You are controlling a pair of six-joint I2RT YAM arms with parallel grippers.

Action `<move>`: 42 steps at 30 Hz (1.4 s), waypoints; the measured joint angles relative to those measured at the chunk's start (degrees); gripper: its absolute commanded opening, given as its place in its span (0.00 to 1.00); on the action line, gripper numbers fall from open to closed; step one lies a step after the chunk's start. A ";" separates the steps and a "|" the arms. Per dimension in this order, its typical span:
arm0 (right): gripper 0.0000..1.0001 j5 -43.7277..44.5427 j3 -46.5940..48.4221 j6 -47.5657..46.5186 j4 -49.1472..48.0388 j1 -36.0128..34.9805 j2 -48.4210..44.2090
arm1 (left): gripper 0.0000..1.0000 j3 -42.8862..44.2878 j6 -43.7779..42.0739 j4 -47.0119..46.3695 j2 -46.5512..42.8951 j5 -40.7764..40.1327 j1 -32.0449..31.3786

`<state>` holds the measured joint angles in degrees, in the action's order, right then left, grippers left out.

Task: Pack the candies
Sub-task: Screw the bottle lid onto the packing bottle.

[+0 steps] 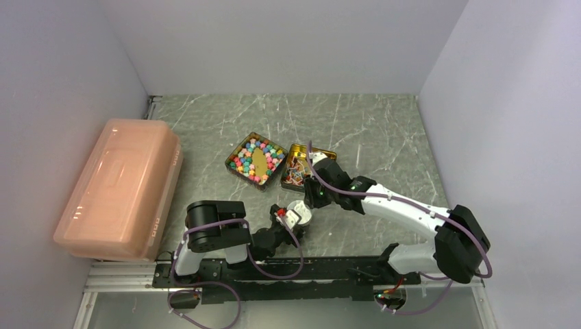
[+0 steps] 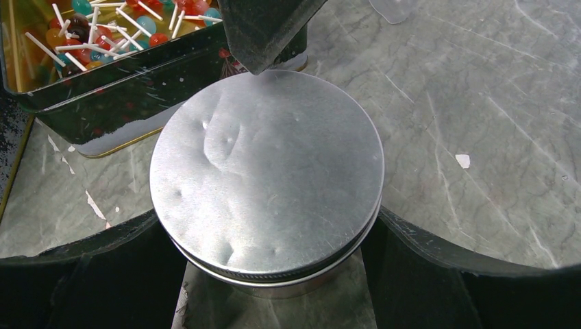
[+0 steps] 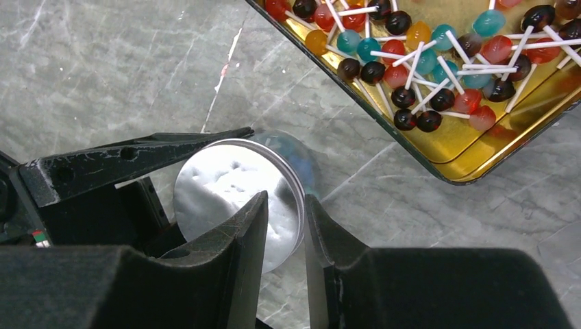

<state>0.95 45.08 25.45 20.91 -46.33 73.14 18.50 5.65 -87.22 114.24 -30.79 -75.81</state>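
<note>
Candies (image 1: 273,152) fill a square tin (image 1: 230,164) set cornerwise at frame centre on our grey marbled tabletop (image 1: 370,130), white walls (image 1: 288,41) around. Left gripper (image 2: 267,212) clamps the jar (image 3: 233,185); whether the right gripper (image 3: 286,205) grips, we cannot tell.

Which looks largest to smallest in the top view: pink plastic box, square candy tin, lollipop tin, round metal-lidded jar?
1. pink translucent plastic box
2. square gold tin of multicoloured candies
3. gold lollipop tin, half hidden by right arm; may match 2
4. round silver-lidded jar
</note>
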 measured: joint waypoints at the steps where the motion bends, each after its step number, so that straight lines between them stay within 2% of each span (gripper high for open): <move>1: 0.27 -0.02 0.02 -0.22 -0.02 0.17 0.15 | 0.76 0.02 0.00 0.00 0.00 0.02 0.00; 6: 0.25 -2.03 0.09 -0.68 -0.76 0.44 1.95 | 0.76 0.04 0.02 0.00 0.02 0.02 0.00; 15: 0.14 -3.48 -1.07 -1.03 -3.02 1.20 2.45 | 0.76 0.04 0.00 0.02 0.02 0.00 0.00; 28: 0.12 -3.52 -9.60 2.93 -7.17 1.27 -6.25 | 0.77 0.04 -0.17 0.02 0.04 0.02 -0.02; 33: 0.12 -1.38 -11.08 5.20 -7.15 -0.44 -8.33 | 0.77 0.04 -0.24 0.02 0.04 0.00 0.00; 42: 0.12 7.32 -10.99 9.22 -3.30 -7.76 -10.34 | 0.77 -0.07 -0.22 0.00 0.04 -0.02 0.00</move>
<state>8.27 34.09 34.68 17.61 -54.08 62.81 18.44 5.43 -87.22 114.28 -30.81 -75.81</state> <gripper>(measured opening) 0.124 0.853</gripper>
